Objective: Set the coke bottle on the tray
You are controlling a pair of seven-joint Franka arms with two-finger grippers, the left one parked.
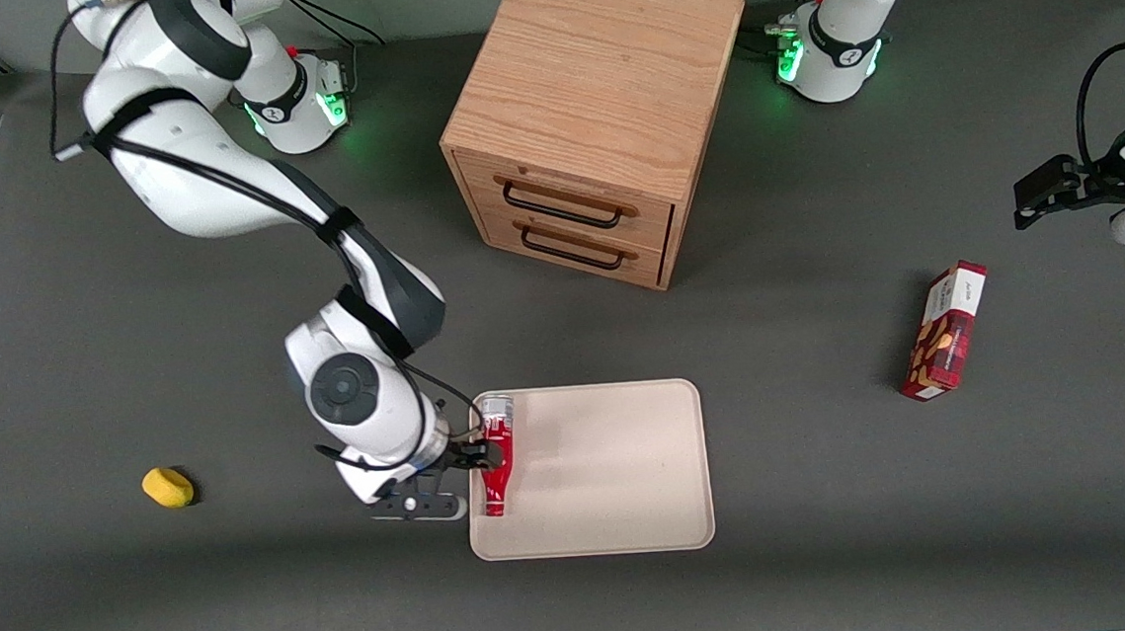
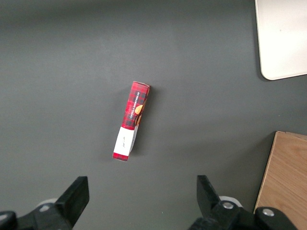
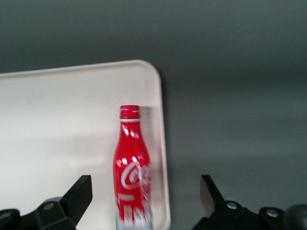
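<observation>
The coke bottle (image 1: pixel 497 451) lies flat on the beige tray (image 1: pixel 613 470), along the tray's edge toward the working arm's end. Its silvery wide end points away from the front camera and its red neck points toward it. In the right wrist view the bottle (image 3: pixel 132 167) rests on the tray (image 3: pixel 57 134) close to the rim, cap pointing away from the wrist. My right gripper (image 1: pixel 478 453) is open over the bottle's wide end. Its fingers (image 3: pixel 79 196) stand wide apart on either side of the bottle without touching it.
A wooden drawer cabinet (image 1: pixel 599 125) stands farther from the front camera than the tray. A red snack box (image 1: pixel 945 333) lies toward the parked arm's end, also in the left wrist view (image 2: pixel 130 122). A small yellow object (image 1: pixel 168 487) lies toward the working arm's end.
</observation>
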